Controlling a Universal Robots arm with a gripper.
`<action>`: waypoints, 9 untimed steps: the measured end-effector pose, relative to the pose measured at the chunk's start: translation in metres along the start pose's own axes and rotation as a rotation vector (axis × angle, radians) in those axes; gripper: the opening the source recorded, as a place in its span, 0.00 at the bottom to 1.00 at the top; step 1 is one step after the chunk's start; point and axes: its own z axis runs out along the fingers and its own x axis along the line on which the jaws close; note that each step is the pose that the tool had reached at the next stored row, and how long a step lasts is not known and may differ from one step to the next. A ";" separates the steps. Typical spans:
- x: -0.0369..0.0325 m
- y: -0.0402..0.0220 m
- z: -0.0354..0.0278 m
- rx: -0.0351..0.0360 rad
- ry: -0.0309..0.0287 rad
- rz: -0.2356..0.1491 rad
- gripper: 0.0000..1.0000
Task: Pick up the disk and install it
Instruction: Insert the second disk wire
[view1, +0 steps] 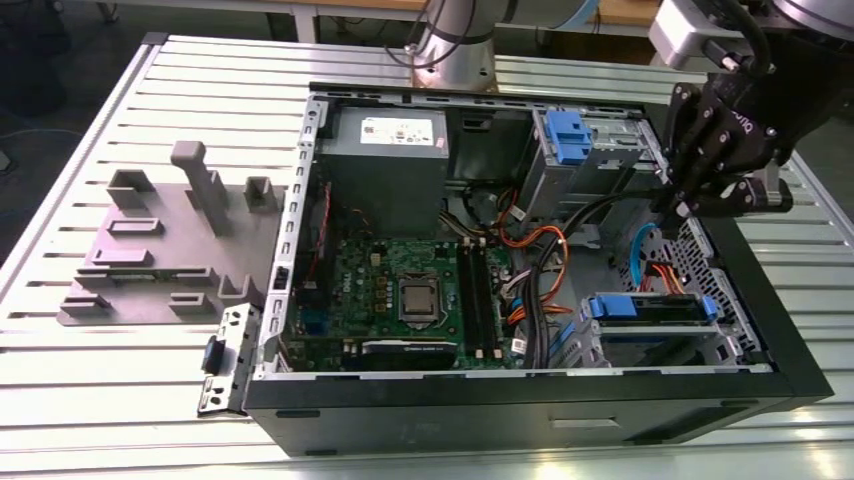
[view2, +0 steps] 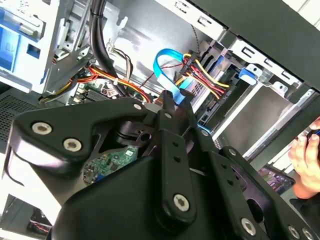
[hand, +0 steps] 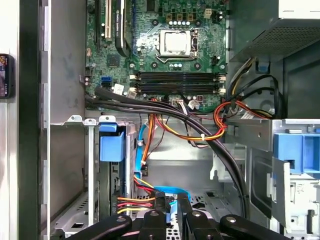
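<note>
The disk (view1: 650, 308) sits in the drive bay in the lower right of the open computer case (view1: 534, 425). Its bright blue bracket runs across the top of the bay. In the first wrist view the same blue bracket (hand: 111, 145) shows at the bay's edge, with red, yellow and black power wires (hand: 131, 202) and a blue flat cable (hand: 165, 191) just beside it. No label on the disk can be read.

The gripper (view1: 683, 195) hangs above the case's right wall in the upper right of the exterior view, apart from the disk and higher in the frame. In both wrist views its black fingers (hand: 159, 206) stand slightly apart with the blue cable showing between them (view2: 170, 100).

Further up the frame is the blue plastic tab (view1: 567, 135) on its grey metal housing. To the exterior view's left of that is the large grey box (view1: 387, 165) with a white sticker (view1: 400, 128), its print too small to tell. The green motherboard (view1: 400, 290) covers part of the case floor.

A grey fixture (view1: 160, 240) stands on the slatted table (view1: 80, 400) at the left. A person's hand (view2: 305, 155) shows in the second wrist view.
</note>
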 end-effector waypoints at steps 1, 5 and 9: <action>-0.0003 0.0000 0.0009 0.0001 0.0064 0.000 0.24; -0.0009 0.0000 0.0039 0.0004 0.0387 0.000 0.24; -0.0017 0.0000 0.0073 0.0008 0.0704 0.000 0.24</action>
